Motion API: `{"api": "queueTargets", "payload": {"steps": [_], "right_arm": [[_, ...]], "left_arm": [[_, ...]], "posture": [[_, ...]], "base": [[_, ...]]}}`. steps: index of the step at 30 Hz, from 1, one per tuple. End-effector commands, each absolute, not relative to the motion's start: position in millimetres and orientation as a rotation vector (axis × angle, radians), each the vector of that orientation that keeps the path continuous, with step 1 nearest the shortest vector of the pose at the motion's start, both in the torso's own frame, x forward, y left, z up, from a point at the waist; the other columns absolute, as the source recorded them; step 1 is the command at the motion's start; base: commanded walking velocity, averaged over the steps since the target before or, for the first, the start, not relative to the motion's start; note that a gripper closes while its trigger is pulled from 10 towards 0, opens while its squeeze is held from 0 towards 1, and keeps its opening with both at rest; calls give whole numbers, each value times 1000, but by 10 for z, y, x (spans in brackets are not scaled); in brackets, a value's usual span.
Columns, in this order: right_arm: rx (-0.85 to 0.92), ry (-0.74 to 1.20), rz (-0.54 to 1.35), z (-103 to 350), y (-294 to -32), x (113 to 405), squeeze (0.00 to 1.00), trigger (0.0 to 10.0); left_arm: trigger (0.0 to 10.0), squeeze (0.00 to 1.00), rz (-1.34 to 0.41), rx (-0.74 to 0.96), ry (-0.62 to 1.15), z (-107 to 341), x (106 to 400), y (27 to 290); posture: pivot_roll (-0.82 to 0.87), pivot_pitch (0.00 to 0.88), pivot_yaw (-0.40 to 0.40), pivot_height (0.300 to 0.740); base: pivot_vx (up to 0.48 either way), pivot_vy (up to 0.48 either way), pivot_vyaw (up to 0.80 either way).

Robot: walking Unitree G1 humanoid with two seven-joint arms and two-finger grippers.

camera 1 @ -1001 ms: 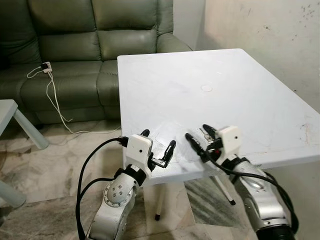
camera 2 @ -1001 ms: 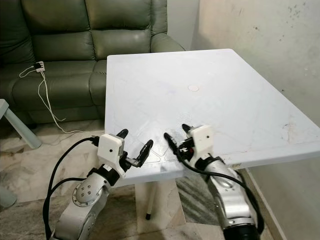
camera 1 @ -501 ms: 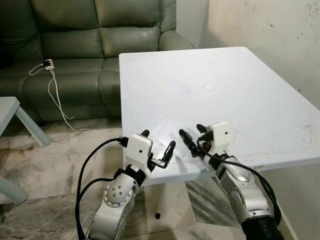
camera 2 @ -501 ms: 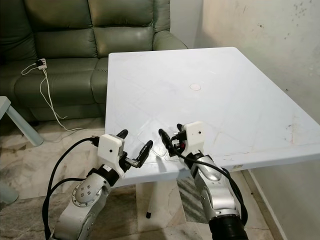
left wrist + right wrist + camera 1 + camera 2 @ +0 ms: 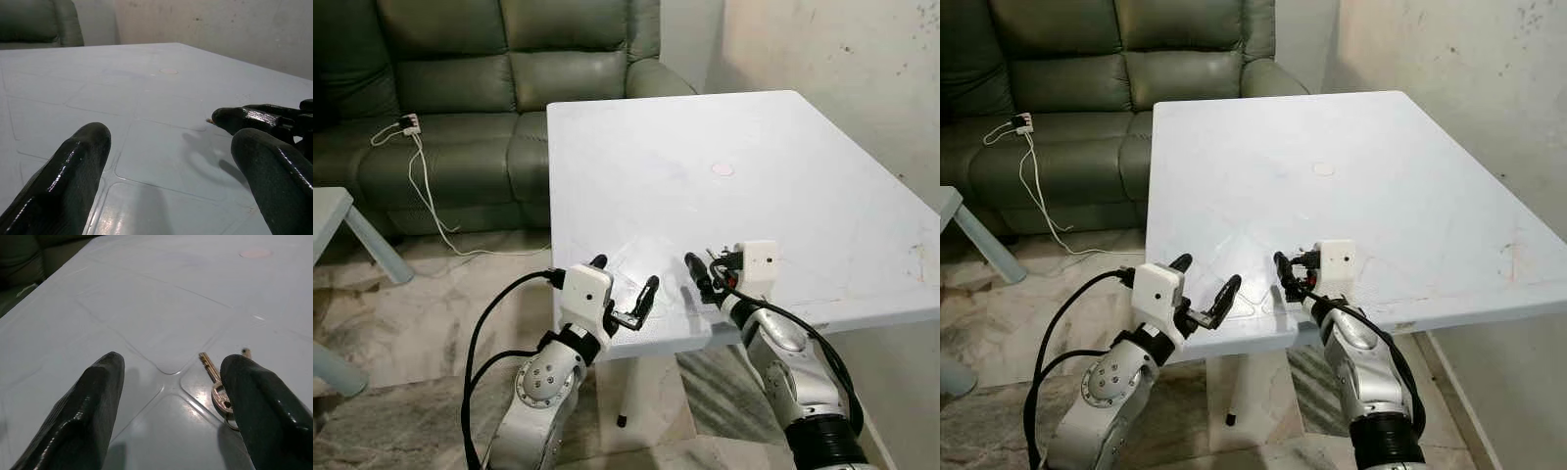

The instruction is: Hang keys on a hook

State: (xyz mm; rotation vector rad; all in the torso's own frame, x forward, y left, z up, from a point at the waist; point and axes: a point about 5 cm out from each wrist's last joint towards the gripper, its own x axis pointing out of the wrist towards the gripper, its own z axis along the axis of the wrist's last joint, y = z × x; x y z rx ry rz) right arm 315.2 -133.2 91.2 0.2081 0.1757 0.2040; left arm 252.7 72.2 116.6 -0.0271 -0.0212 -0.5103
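Note:
A small bunch of brass keys (image 5: 217,384) lies flat on the white table (image 5: 783,137) near its front edge. My right gripper (image 5: 710,268) hovers low over the table with its fingers open. In the right wrist view the keys rest just inside one of its fingers (image 5: 257,411) and are partly hidden by it. The other finger (image 5: 90,406) is well apart from them. My left gripper (image 5: 624,279) is held open at the table's front edge, to the left of the right one, with nothing in it.
A green leather sofa (image 5: 460,88) stands behind the table, with a white power strip and cable (image 5: 407,125) on its seat. A pale side table (image 5: 337,211) is at the left. A stained wall (image 5: 862,69) runs along the right. A round mark (image 5: 722,169) sits mid-table.
My right gripper swung left, then back right, and its wrist turned. Its fingers are now low by the keys. The left gripper kept its place. The camera shifted slightly.

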Motion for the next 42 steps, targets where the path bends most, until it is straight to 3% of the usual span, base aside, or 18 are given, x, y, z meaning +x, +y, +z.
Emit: {"api": "queueTargets", "payload": {"steps": [1,19,38,39,40,41,42], "right_arm": [[231,200,176,909,-1355,3177,0,10000],[205,200,29,893,-1452,3226,0,10000],[253,355,7,663,-1414,3177,0,10000],[252,353,6,664,-1413,3178,0,6353],[250,351,4,664,-1414,3178,0,3882],[249,350,3,665,-1415,3179,0,3882],[249,349,3,666,-1415,3181,0,0]], "left_arm": [[10000,0,-510,-32,-23,1184,2505,709],[10000,0,-511,-33,-21,1182,2496,702],[10000,0,-499,-33,-15,1179,2492,710],[10000,0,-499,-32,-15,1179,2491,712],[10000,0,-498,-32,-15,1179,2490,712],[10000,0,-497,-32,-15,1178,2490,713],[10000,0,-496,-32,-15,1179,2490,712]], "posture": [[59,30,-69,740],[64,22,-69,740],[65,41,-71,740],[64,42,-71,740],[64,43,-71,740],[64,43,-71,740],[65,44,-71,740]], "base": [[0,0,0],[0,0,0],[0,0,0],[0,0,0],[0,0,0],[0,0,0],[0,0,0]]}}
